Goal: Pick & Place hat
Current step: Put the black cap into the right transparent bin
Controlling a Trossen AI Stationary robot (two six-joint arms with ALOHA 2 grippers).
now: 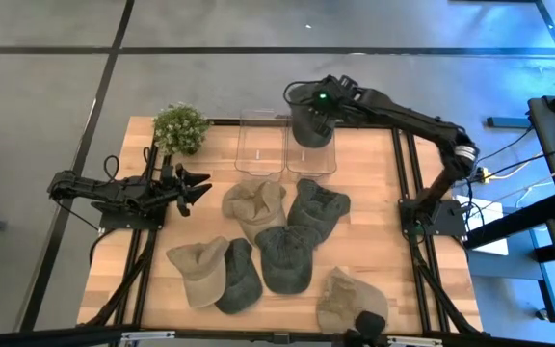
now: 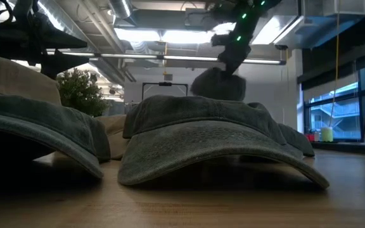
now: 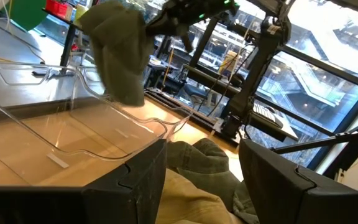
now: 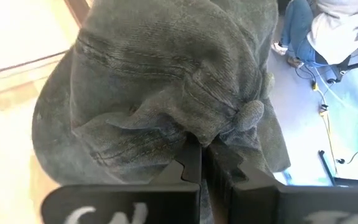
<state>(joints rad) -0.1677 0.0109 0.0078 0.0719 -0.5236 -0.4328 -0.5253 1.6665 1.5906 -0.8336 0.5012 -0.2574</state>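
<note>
My right gripper (image 1: 314, 108) is shut on a dark grey-green cap (image 1: 312, 127) and holds it in the air over the far part of the right clear bin (image 1: 328, 164). In the low view the cap (image 2: 216, 85) hangs under that gripper (image 2: 232, 60). The left wrist view also shows it, hanging cap (image 3: 120, 53) above the bin wall (image 3: 104, 152). My left gripper (image 1: 197, 186) is open and waits at the table's left, pointing toward the caps. Several more caps, tan (image 1: 253, 202) and dark (image 1: 285, 255), rest flat on the wood. My right gripper (image 4: 202, 163) pinches a bunched fold of the cap's crown (image 4: 194, 134) between its two fingers, close beside the top button (image 4: 252, 113). The fingers come from above, pointing down. The cap is lifted clear and hangs slack below them.
A second clear bin (image 1: 258, 145) stands left of the first at the far edge. A potted plant (image 1: 179, 127) sits at the far left corner. Caps (image 1: 318, 207) (image 1: 198, 272) (image 1: 350, 301) cover the table's middle and near side. Bare wood lies along the right side (image 1: 374, 193).
</note>
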